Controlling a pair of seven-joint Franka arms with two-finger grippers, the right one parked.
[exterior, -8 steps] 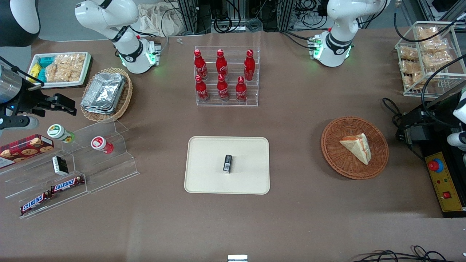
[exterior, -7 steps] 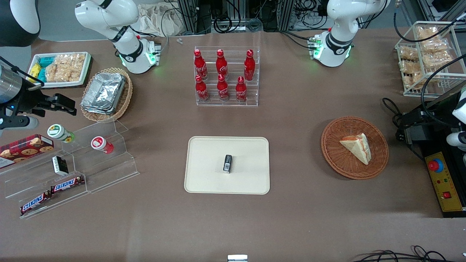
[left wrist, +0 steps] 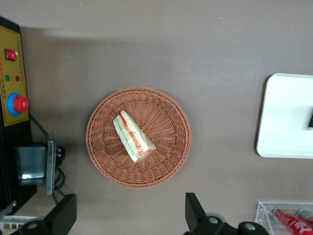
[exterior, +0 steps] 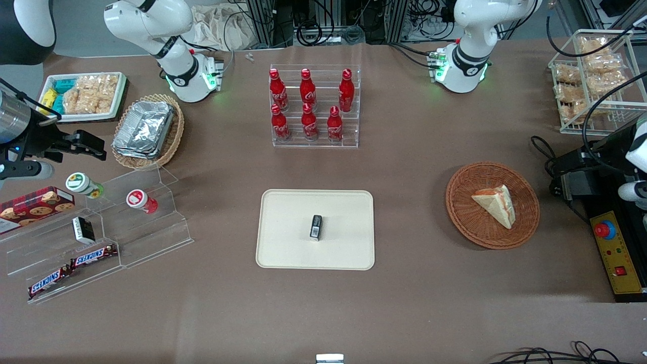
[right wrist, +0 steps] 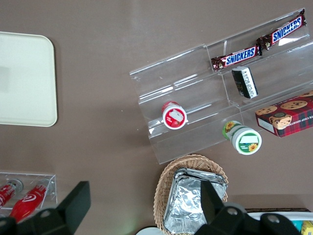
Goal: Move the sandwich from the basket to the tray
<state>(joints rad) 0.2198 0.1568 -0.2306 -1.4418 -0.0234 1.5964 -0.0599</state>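
The sandwich (exterior: 498, 205), a pale bread wedge with red and green filling, lies in the round reddish-brown basket (exterior: 465, 215). Both also show in the left wrist view, the sandwich (left wrist: 133, 136) in the middle of the basket (left wrist: 166, 156). The cream tray (exterior: 288, 227) lies mid-table toward the parked arm from the basket, with a small black object (exterior: 316, 226) on it. Its edge shows in the left wrist view (left wrist: 286, 117). My left gripper (left wrist: 128, 215) is open and empty, high above the table. It hangs a little farther from the front camera than the basket.
A yellow emergency-stop box (exterior: 616, 253) and a black box with cables (exterior: 581, 179) lie beside the basket at the working arm's end. A clear rack of red bottles (exterior: 314, 106) stands farther from the front camera than the tray. A wire rack of snacks (exterior: 596, 76) stands near the working arm's base.
The working arm's parts at the frame edge have shifted slightly. The sandwich, basket and tray have not moved.
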